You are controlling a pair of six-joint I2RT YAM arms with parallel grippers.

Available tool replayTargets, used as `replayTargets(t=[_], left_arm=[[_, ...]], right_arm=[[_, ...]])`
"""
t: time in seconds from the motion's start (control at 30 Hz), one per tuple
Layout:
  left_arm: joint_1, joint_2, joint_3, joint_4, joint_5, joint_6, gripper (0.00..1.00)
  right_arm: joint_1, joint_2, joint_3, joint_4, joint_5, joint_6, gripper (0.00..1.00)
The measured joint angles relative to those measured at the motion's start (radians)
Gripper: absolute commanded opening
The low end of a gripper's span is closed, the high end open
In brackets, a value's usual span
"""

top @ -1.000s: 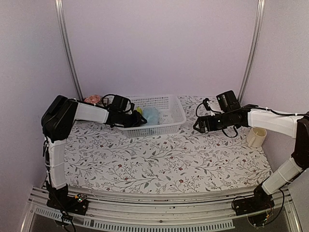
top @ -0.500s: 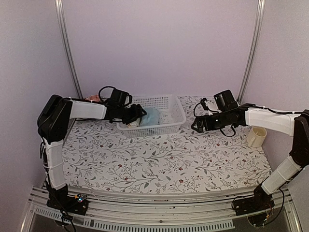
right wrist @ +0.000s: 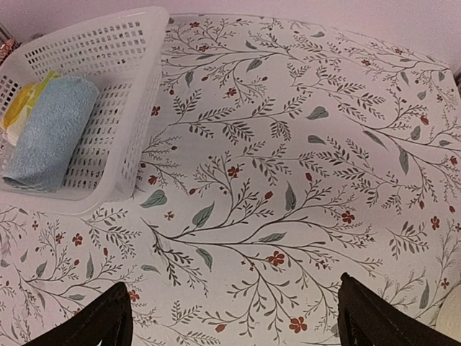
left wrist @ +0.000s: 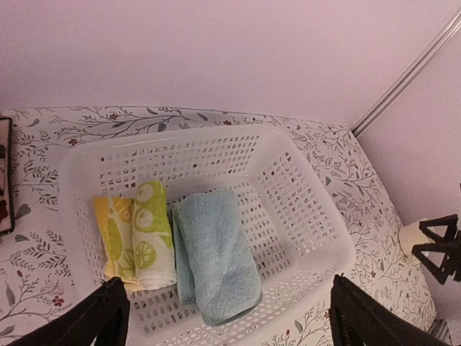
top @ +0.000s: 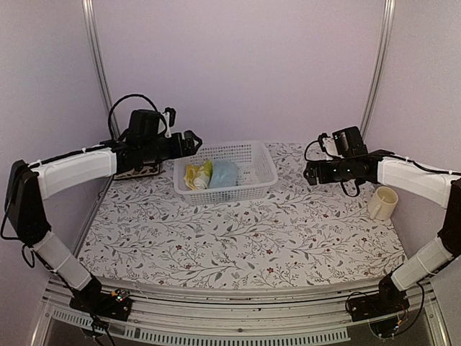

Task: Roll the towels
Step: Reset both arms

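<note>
Floral table (top: 238, 238); rolled yellow-green towel (left wrist: 144, 234), blue towel (left wrist: 216, 252) in basket (left wrist: 310, 216) below left gripper (left wrist: 227, 313); it and right gripper (right wrist: 234, 313) gape empty; probably finished; retract.

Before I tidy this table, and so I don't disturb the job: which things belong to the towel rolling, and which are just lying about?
Job:
yellow-green towel
light blue towel
white basket, holding both towels

Lying about:
cream cup
dark patterned mat
</note>
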Motion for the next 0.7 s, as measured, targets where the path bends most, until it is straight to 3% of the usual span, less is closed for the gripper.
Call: replayTargets(t=[0.4,0.6,0.7], left_arm=[[0.009,-0.433,-0.373,0.031,-0.11,0.271,0.97],[0.009,-0.644,-0.702,0.192,-0.128,0.356,0.97],[0.009,-0.704,-0.787,0.25,-0.128,0.381,0.97]], right_arm=[[-0.04,-0.366,-0.296,0.2,-0.038,-0.072,0.99],[-0.04,-0.591,-0.423,0.26,-0.028,-0.081,0.99],[-0.04,-0.657,-0.424,0.282,-0.009,-0.085,0.99]])
